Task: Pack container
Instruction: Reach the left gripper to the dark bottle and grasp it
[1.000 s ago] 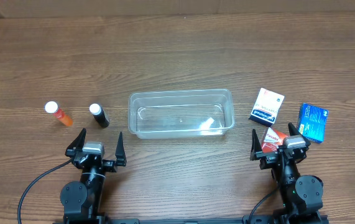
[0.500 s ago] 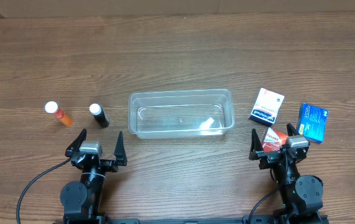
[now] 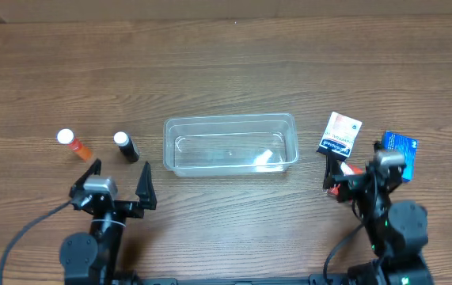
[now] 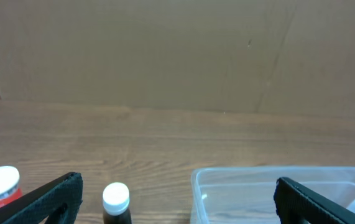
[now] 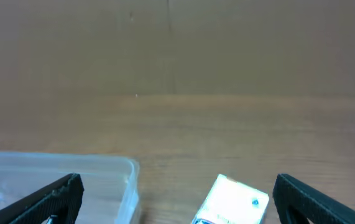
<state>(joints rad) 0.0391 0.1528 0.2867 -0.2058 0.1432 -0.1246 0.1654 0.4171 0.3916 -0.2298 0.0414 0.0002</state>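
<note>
Clear, shallow rectangular plastic container (image 3: 230, 119) at the centre of the wooden table (image 3: 233, 63). Left gripper (image 3: 119, 176) near the front-left edge, fingers spread wide, empty. Right gripper (image 3: 354, 170) near the front-right edge, likewise spread wide.

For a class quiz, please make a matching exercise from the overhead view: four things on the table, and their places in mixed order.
Things:
1. clear plastic rectangular container
2. orange bottle with white cap
3. black bottle with white cap
4. blue cardboard box

Places:
A. far right
B. centre
C. far left
D. just left of the container

Pairs: 1-B, 2-C, 3-D, 4-A
</note>
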